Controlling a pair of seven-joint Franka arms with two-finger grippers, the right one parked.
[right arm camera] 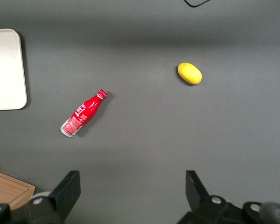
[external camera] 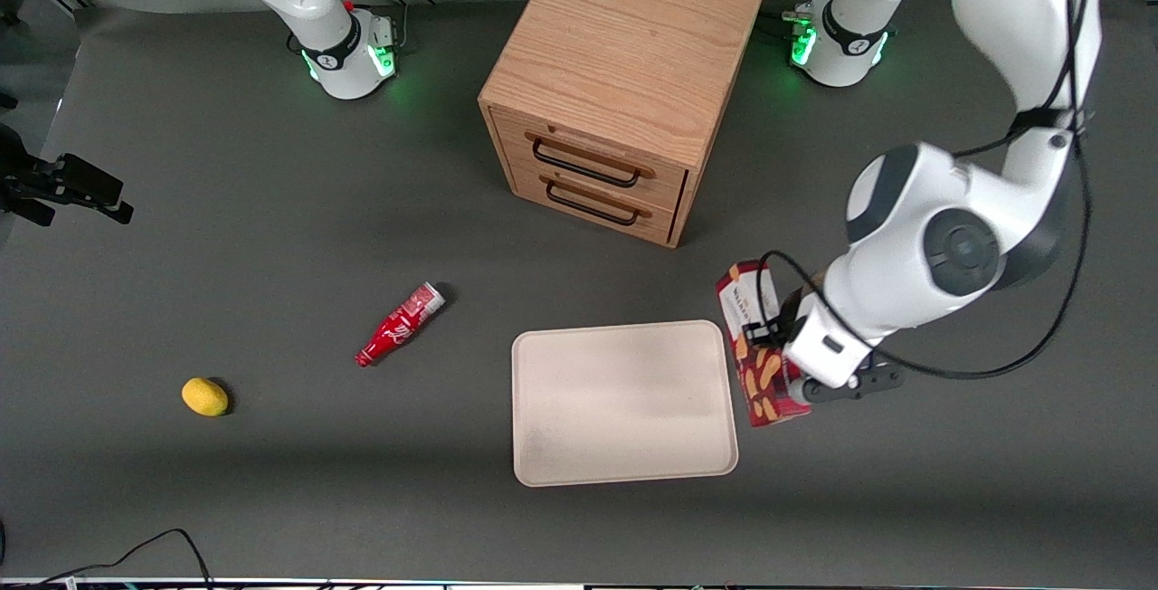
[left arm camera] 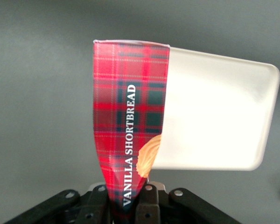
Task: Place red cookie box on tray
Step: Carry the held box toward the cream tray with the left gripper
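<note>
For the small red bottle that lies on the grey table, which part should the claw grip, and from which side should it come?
Grip the small red bottle around its wider body, coming straight down from above with the fingers across its long axis. It lies flat, and its neck tapers too thin for a sure hold. The claw is now shut on the red tartan cardboard cookie box, beside the cream-beige tray.

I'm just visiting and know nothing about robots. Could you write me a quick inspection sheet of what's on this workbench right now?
Surface: dark grey table, matte.
Job's things: red cookie box held in the air beside the tray; tray bare.
Clutter: small red bottle lying down; lemon; wooden drawer cabinet, both drawers shut.
Hand: left hand shut on the box's end, beside the tray's edge toward the working arm's end.
Cables: black cable looping off the working arm; another at the table edge nearest the camera.
Surroundings: another white robot arm at the table's far edge.
</note>
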